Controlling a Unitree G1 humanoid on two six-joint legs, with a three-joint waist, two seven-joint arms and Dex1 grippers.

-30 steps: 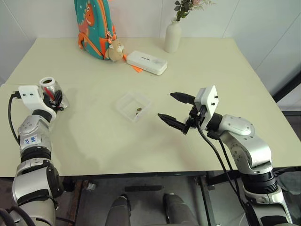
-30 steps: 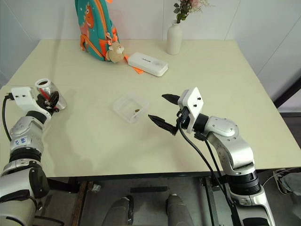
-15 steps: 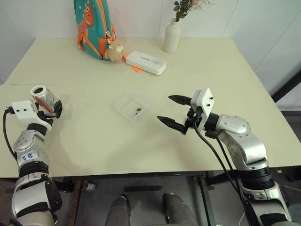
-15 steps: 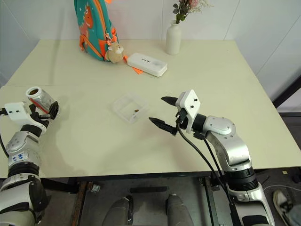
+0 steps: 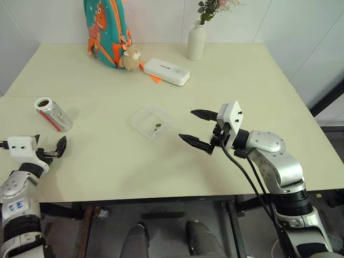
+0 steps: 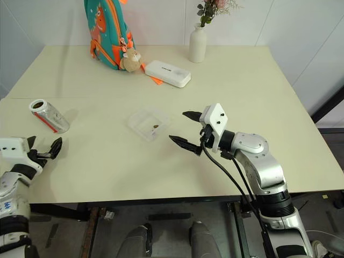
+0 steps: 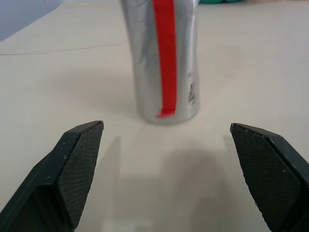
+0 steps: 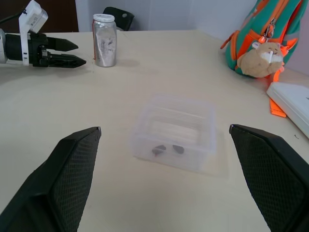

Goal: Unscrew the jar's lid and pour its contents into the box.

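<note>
Grippers and task items are shown across a cream table (image 5: 258, 75), from left to right. At the lower left of the head view, the left gripper (image 5: 48, 149) is seen spread wide and empty, just below and apart from the jar (image 5: 52, 114). The jar stands on the table at the left edge, its mouth uncovered, a red stripe running down its silvery side. In the left wrist view the jar (image 7: 164, 58) is framed between the two fingertips (image 7: 79, 169), which do not touch it. At centre, the box (image 5: 152, 121) is placed, with the contents (image 5: 157, 127) seen as a few dark bits inside it. Right of the box, the right gripper (image 5: 198, 129) is held spread apart and empty, pointing toward the box and clear of it.
</note>
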